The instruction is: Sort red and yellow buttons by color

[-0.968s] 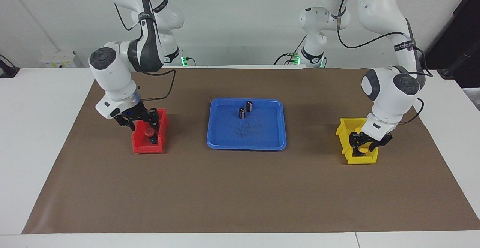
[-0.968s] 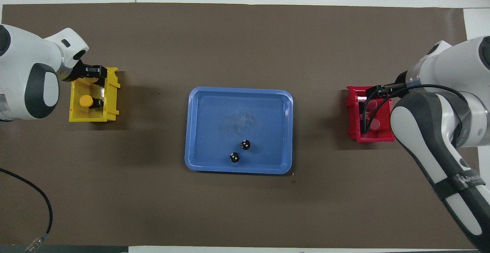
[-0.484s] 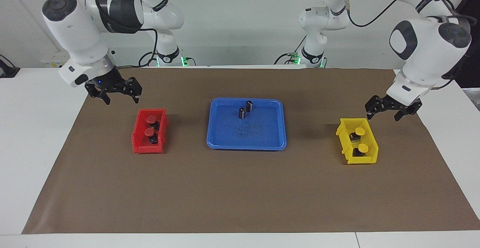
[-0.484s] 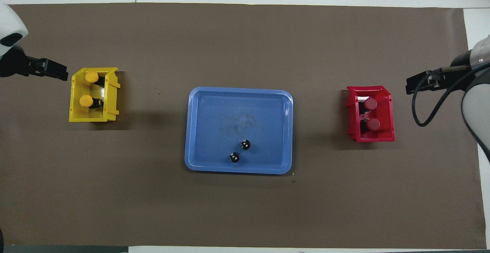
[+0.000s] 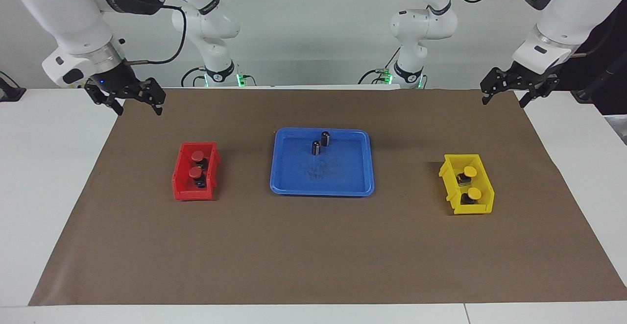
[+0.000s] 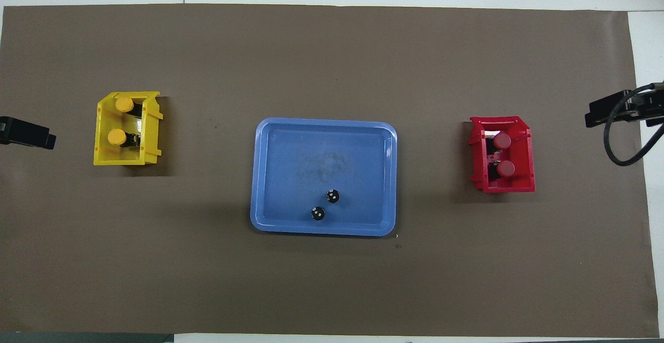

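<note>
With both arms raised, I see my right gripper (image 5: 128,99) hanging empty over the brown mat's (image 5: 313,245) edge at the right arm's end of the table, its fingers spread apart. My left gripper (image 5: 512,90) hangs the same way over the mat's edge at the left arm's end, fingers parted and holding nothing.

Both red buttons (image 5: 196,163) sit inside the red bin (image 5: 194,194), one nearer to the robots than the other, caps up. Both yellow buttons (image 5: 470,182) sit in the yellow bin (image 5: 470,209), lined up in the same way. Each bin rests on the mat, the red one toward the right arm's end, the yellow one toward the left arm's end.

Between the bins lies the blue tray (image 5: 322,186). Two small dark cylinders (image 5: 321,143) stand upright in it, close together, in the part nearer to the robots.
</note>
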Controlling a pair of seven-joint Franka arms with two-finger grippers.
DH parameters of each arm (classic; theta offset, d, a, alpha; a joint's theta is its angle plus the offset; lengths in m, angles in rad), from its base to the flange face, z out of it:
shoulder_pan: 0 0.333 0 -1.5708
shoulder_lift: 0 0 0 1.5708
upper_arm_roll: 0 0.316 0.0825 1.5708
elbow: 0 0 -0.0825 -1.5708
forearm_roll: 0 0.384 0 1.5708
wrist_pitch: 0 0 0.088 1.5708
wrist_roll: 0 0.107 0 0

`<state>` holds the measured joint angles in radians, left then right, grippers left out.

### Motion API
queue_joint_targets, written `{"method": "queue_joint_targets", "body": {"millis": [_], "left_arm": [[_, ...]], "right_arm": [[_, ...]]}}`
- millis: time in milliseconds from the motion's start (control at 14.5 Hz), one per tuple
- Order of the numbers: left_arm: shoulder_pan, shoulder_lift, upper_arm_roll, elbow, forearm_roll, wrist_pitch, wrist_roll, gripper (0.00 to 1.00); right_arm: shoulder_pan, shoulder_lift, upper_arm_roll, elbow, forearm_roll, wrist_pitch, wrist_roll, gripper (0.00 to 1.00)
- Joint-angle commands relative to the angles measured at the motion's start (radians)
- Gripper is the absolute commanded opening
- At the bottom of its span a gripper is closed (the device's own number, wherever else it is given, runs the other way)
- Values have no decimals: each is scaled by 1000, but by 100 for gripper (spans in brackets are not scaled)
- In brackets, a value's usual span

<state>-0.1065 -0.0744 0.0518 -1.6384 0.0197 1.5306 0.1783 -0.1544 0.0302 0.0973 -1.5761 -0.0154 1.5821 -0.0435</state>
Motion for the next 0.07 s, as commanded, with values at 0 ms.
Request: {"method": "queue_joint_targets", "body": {"millis": [0], "left_arm": [[-1, -5, -3, -11, 6, -10, 12, 100]], "right_arm": [[-11, -3, 7, -9, 0, 16, -29, 100]]}}
